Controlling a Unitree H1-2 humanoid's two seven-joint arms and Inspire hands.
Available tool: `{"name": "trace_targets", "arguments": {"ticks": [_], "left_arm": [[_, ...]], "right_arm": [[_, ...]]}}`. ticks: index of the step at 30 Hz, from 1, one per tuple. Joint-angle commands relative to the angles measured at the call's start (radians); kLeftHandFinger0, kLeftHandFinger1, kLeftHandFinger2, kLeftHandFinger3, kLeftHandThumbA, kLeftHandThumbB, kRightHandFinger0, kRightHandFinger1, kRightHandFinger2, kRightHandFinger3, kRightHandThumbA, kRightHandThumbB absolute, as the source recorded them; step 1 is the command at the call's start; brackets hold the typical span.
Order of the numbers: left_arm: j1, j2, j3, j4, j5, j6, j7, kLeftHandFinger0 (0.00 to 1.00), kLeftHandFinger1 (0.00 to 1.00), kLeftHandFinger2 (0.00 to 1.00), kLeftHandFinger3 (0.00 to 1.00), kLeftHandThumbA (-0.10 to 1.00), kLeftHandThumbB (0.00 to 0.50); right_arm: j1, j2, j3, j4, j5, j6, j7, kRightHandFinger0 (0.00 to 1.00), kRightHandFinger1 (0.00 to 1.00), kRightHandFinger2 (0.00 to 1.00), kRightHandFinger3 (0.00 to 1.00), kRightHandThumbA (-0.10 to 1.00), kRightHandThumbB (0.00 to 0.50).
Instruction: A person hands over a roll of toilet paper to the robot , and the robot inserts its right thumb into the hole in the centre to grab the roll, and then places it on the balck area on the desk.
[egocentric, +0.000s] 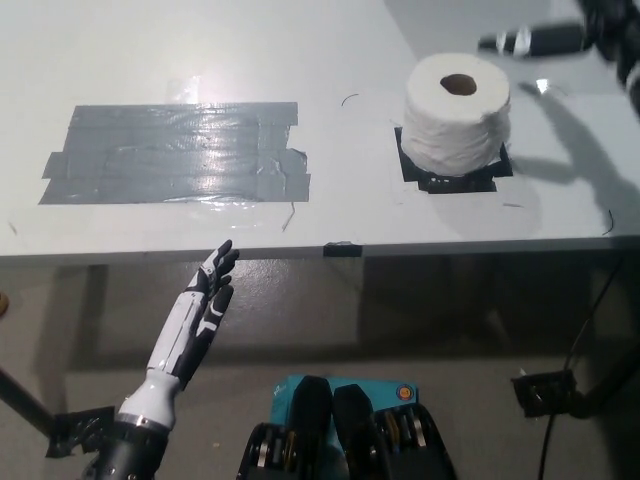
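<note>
A white toilet paper roll (457, 115) stands upright on the small black square (447, 182) at the right of the grey desk, its centre hole facing up. Nothing touches it. My black right hand (530, 41) reaches in at the top right corner, just behind and to the right of the roll and apart from it; it is seen edge-on and blurred. Below the desk's front edge at the lower left, my white left hand (197, 312) hangs open with its fingers stretched out and holds nothing.
A wide patch of grey tape (175, 150) covers the desk's left half. The desk's front edge (342, 249) crosses the whole picture. Under the desk at the lower right are cables and a black stand (560, 392).
</note>
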Motion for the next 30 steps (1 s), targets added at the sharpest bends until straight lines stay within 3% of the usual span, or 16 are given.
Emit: {"name": "trace_targets", "arguments": {"ticks": [1,2,7,10,13,17,22,23,24,25,30], "left_arm": [[-0.108,0.000,0.026,-0.001,-0.015,-0.033,0.014,1.00,1.00,1.00,1.00,0.98,0.137],[-0.107,-0.002,0.026,-0.002,-0.015,-0.032,0.015,1.00,1.00,1.00,1.00,0.98,0.136],[-0.096,-0.003,0.026,0.006,-0.015,-0.037,0.017,1.00,1.00,1.00,1.00,0.98,0.137],[-0.083,-0.005,0.022,0.013,-0.019,-0.045,0.013,1.00,1.00,1.00,1.00,0.98,0.134],[-0.067,-0.005,0.020,0.006,-0.023,-0.041,0.008,1.00,1.00,1.00,1.00,0.97,0.136],[-0.065,-0.004,0.021,0.011,-0.020,-0.041,0.011,1.00,1.00,1.00,1.00,0.96,0.132],[-0.055,-0.008,0.020,0.018,-0.016,-0.046,0.016,1.00,1.00,1.00,1.00,0.97,0.145],[-0.049,-0.010,0.019,0.020,-0.019,-0.049,0.015,1.00,1.00,1.00,1.00,0.97,0.146],[-0.044,-0.011,0.018,0.019,-0.020,-0.049,0.014,1.00,1.00,1.00,1.00,0.96,0.146],[-0.034,-0.013,0.016,0.015,-0.021,-0.046,0.013,1.00,1.00,1.00,1.00,0.96,0.147],[0.004,-0.012,0.013,-0.005,-0.019,-0.038,0.008,1.00,1.00,1.00,1.00,0.96,0.152]], "right_arm": [[0.194,0.020,-0.162,-1.040,0.205,0.046,-0.087,1.00,1.00,1.00,1.00,1.00,0.350],[0.238,0.031,-0.156,-1.086,0.194,0.038,-0.094,1.00,1.00,1.00,1.00,1.00,0.334],[0.415,0.136,-0.075,-1.217,0.171,-0.017,-0.125,1.00,1.00,1.00,1.00,1.00,0.407],[0.524,0.185,-0.031,-1.217,0.152,-0.091,-0.130,1.00,1.00,1.00,1.00,1.00,0.368],[0.588,0.218,-0.024,-1.182,0.148,-0.121,-0.136,1.00,1.00,1.00,1.00,1.00,0.363],[0.651,0.241,-0.033,-1.114,0.123,-0.190,-0.141,1.00,1.00,1.00,1.00,1.00,0.303],[0.695,0.270,-0.039,-1.004,0.143,-0.250,-0.143,1.00,1.00,1.00,1.00,1.00,0.296],[0.708,0.277,-0.041,-0.961,0.134,-0.263,-0.146,1.00,1.00,1.00,1.00,0.90,0.233],[0.716,0.277,-0.040,-0.932,0.125,-0.283,-0.148,1.00,1.00,1.00,1.00,0.94,0.273],[0.735,0.279,-0.036,-0.873,0.099,-0.312,-0.150,1.00,1.00,1.00,1.00,1.00,0.269],[0.762,0.283,-0.019,-0.715,0.069,-0.327,-0.146,1.00,1.00,1.00,1.00,1.00,0.311]]}}
